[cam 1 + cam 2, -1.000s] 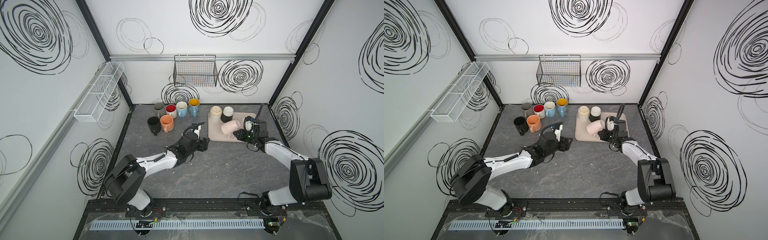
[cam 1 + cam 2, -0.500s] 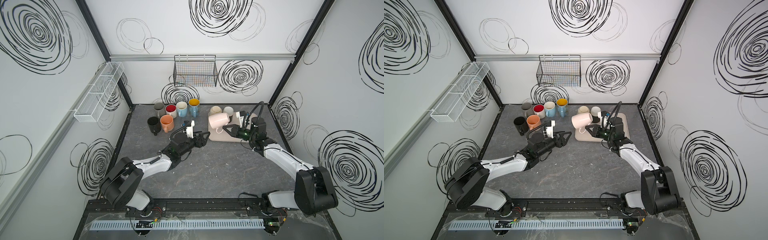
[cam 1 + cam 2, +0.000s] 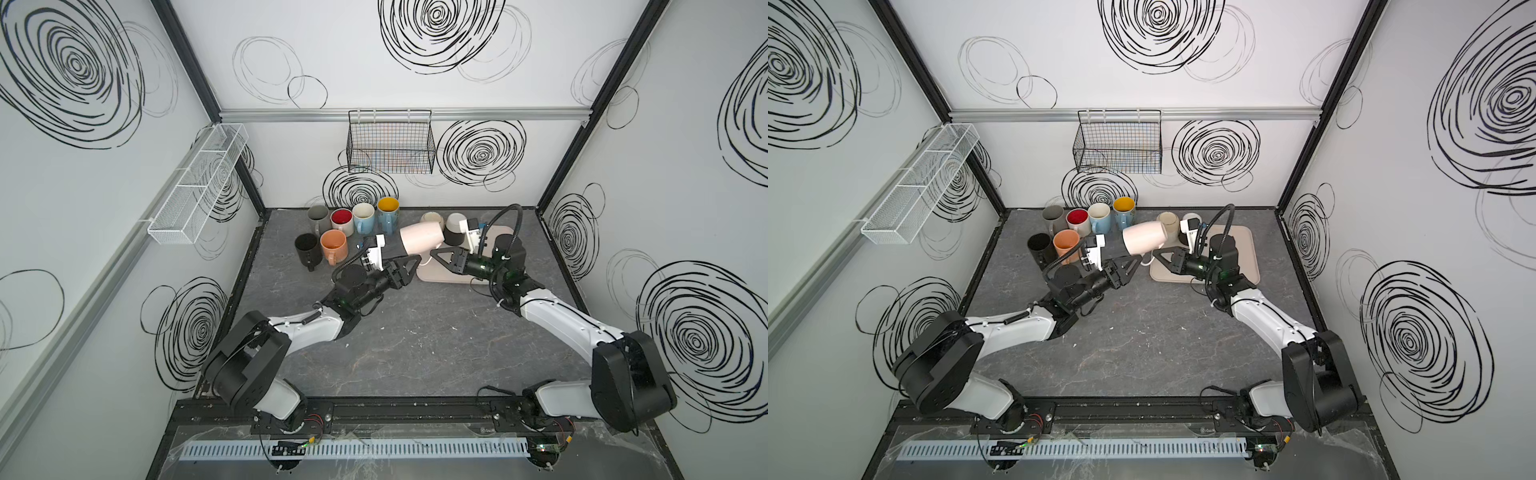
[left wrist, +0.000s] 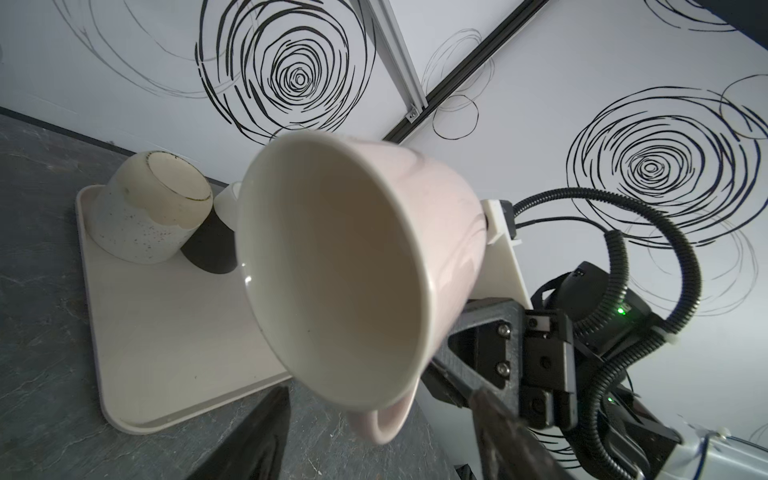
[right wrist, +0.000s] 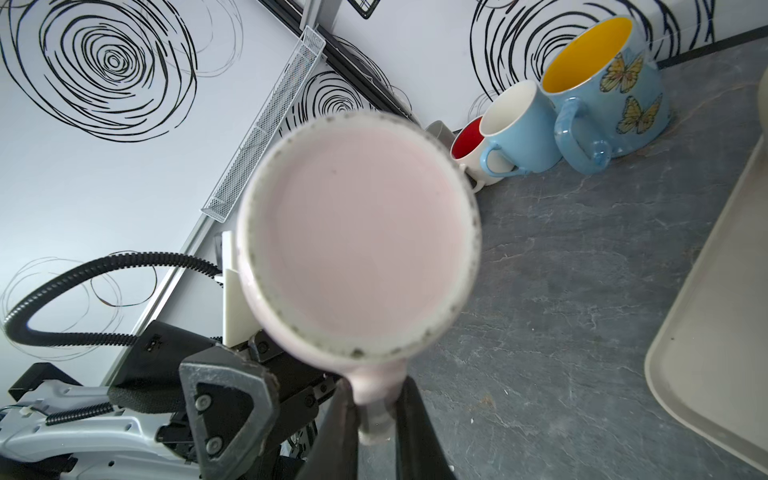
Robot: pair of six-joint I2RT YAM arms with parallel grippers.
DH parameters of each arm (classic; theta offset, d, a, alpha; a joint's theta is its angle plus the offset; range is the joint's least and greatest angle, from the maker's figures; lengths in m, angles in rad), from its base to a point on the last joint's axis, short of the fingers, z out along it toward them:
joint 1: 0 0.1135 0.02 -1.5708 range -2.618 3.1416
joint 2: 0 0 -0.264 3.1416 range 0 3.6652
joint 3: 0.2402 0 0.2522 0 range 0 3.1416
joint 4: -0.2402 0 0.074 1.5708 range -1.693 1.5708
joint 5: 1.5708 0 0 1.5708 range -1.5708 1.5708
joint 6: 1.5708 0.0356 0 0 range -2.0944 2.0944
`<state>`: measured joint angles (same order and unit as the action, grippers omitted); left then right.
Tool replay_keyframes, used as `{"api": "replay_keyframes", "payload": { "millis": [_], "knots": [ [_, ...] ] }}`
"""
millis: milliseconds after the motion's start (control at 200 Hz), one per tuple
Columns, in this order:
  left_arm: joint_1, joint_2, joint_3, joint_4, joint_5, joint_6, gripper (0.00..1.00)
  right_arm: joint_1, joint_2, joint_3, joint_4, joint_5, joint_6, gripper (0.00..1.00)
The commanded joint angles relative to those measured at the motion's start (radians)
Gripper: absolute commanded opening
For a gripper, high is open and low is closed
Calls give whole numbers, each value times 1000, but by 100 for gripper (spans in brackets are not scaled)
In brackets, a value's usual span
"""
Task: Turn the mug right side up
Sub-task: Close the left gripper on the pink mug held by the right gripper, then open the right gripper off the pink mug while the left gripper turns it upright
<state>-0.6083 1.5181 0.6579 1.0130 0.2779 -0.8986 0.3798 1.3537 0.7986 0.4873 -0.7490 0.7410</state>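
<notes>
One pink mug [image 3: 419, 242]: aloft over left edge of tray [image 3: 457, 277], lying sideways, handle down. Right gripper [image 5: 376, 399] pinches handle from tray side. Left gripper [image 3: 409, 261], jaws spread, faces mug mouth from side away from tray.

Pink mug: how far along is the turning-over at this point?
Done: the pink mug is off the tray, held in the air on its side. In hand: the right gripper is shut on its handle, with the mouth facing the open left gripper. Left: bring it fully mouth-up and set it down.
</notes>
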Motion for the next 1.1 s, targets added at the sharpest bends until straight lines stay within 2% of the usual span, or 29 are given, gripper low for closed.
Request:
{"api": "replay_keyframes", "payload": {
  "millis": [0,190,440,630,866,916,1096],
  "knots": [
    [15,35,-17,118,21,-68,70,10,-45,27,126,-9,20,0],
    [21,87,-6,277,68,-141,64,18,-26,36,155,-27,51,0],
    [13,103,59,335,127,-149,52,35,8,52,197,-50,95,0],
    [16,84,76,365,156,-162,34,42,27,63,196,-57,107,0],
    [27,40,67,330,175,-152,4,48,40,60,159,-47,84,0],
    [28,27,58,318,169,-143,0,46,44,63,147,-46,77,4],
    [39,-26,48,192,155,-67,0,46,39,87,56,-24,15,22]
  ]
}}
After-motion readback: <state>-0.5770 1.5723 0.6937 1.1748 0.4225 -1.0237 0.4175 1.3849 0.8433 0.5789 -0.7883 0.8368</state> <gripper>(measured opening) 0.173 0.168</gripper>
